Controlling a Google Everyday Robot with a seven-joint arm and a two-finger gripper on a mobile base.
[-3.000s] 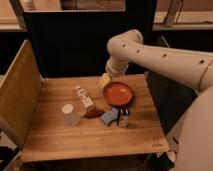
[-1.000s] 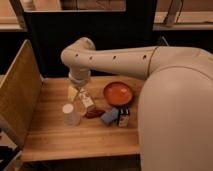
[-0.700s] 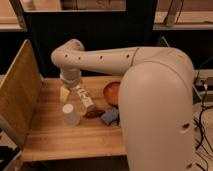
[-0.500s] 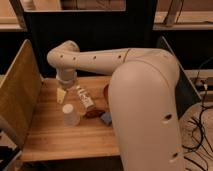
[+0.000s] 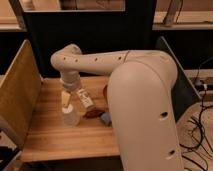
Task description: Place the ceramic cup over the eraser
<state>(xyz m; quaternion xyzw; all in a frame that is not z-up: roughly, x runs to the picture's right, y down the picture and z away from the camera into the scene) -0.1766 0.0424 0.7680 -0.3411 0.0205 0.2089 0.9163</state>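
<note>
Gripper (image 5: 66, 98) poised just above and slightly behind the small white tapered ceramic cup (image 5: 70, 115), which stands upright on the wooden worktop (image 5: 45, 135). Gripper aperture cannot be told. Nor can where the eraser is relative to the large white arm (image 5: 142, 105).

Smooth cream arm (image 5: 100, 62), small dark dots; yellowish gripper (image 5: 66, 98) beside ceramic cup (image 5: 70, 116).

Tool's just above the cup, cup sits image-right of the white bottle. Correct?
No. The camera view shows the ceramic cup image-left of the white bottle, not right. The tool is just above the cup, as you said.
</note>
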